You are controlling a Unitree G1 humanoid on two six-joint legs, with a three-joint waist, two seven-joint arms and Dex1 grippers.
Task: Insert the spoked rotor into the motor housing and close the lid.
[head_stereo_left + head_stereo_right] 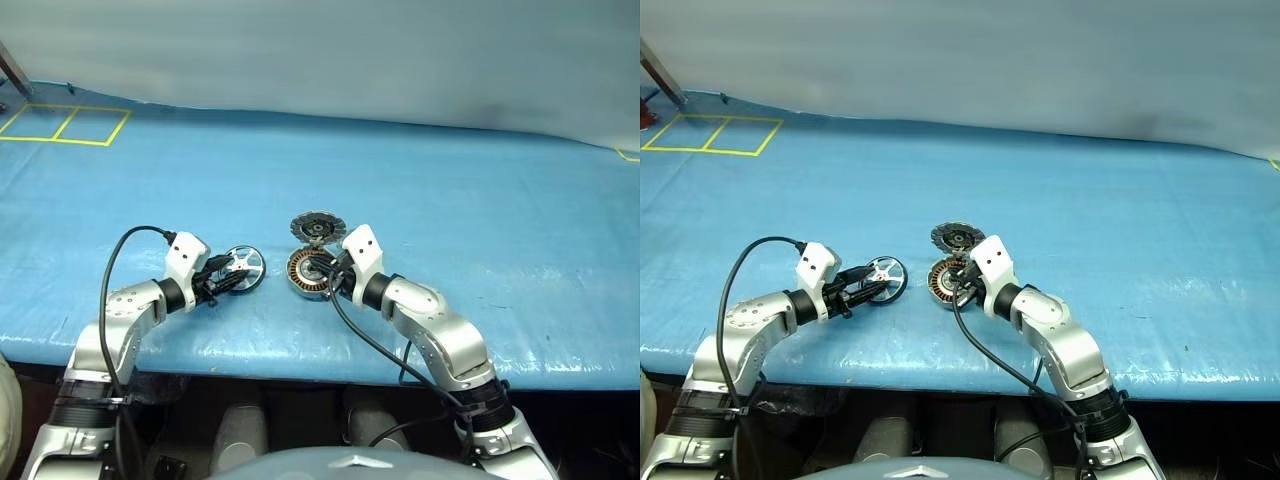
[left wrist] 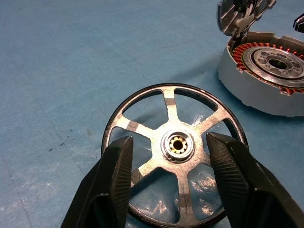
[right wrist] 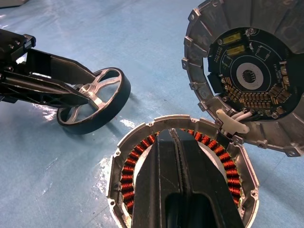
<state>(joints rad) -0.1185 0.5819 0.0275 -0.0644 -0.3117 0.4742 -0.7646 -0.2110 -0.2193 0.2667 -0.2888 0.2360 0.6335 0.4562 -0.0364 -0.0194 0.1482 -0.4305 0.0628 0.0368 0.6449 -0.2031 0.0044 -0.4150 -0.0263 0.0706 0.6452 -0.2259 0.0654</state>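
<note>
A robot's left hand [image 2: 173,183] brackets the spoked rotor [image 1: 243,267], one finger [image 2: 111,185] on either side of the hub; the fingers reach in among the spokes, and whether they are yet pressing on anything cannot be told. The rotor sits near the front edge of the blue tabletop [image 1: 420,180], left of the motor housing [image 1: 308,273] and apart from it, tipped up on its rim as seen from the right wrist, its axle leaning low across the tabletop towards the hand.

The right hand [image 3: 179,156] is clenched, its closed fingers lying across the top of the housing, seemingly steadying it. The housing rests flat, mouth up, copper windings exposed and its hub axis vertical. The lid [image 3: 247,76] stands open at the housing's far side, hinged up nearly on edge, its dark inner face with the circuit board turned towards the robot.

By this showing, the job is at an early stage: the rotor is not yet inserted, and the lid not yet shut.
</note>
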